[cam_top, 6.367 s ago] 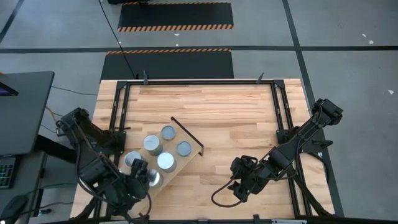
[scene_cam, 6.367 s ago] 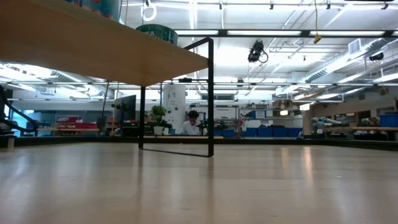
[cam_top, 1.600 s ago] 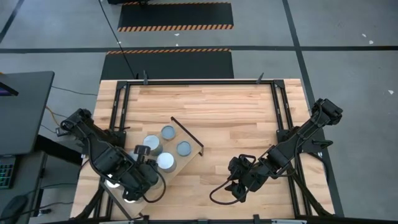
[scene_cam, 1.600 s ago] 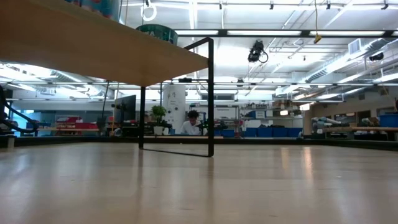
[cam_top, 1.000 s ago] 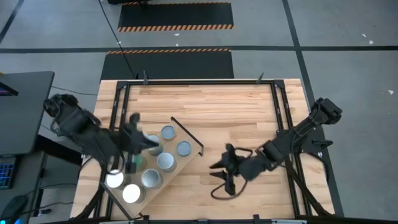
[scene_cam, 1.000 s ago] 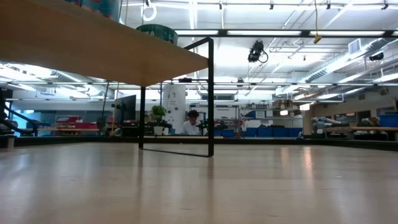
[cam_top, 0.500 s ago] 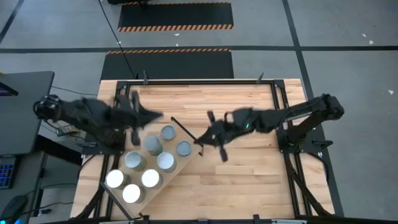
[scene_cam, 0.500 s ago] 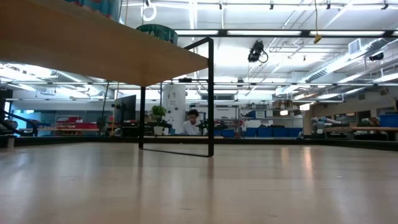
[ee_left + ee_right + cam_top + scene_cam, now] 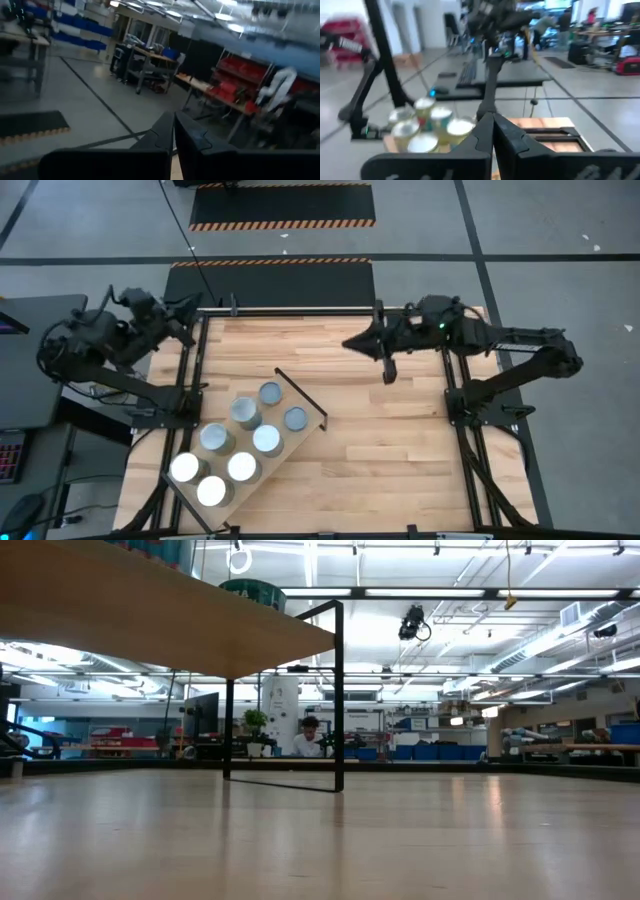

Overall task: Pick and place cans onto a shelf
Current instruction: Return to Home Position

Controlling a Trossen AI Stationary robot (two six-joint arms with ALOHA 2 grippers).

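Several cans (image 9: 266, 439) stand upright on the shelf (image 9: 270, 416), a plywood board with a black frame at the table's near left. The low view shows the shelf (image 9: 150, 615) from below, with cans (image 9: 255, 590) on top. My left gripper (image 9: 192, 304) is shut, holds nothing and hangs level above the table's far left corner. My right gripper (image 9: 348, 343) is shut, holds nothing and points level toward the table's left, high over the far middle. Its wrist view shows the cans (image 9: 427, 127) beyond the shut fingertips (image 9: 492, 116). The left wrist view (image 9: 173, 117) looks out into the room.
Black frame rails run along the table's left (image 9: 190, 360), right (image 9: 455, 360) and far (image 9: 300, 310) sides. Bare wooden tabletop (image 9: 400, 450) lies to the right of the shelf. A dark desk (image 9: 40, 350) stands left of the table. A person (image 9: 310, 735) sits far off in the room.
My left gripper has swung from over the shelf's left cans up to the table's far left corner, turning level. My right gripper has shut, risen from the near middle and swung toward the far edge, now pointing left. The cans and the shelf have stayed put.
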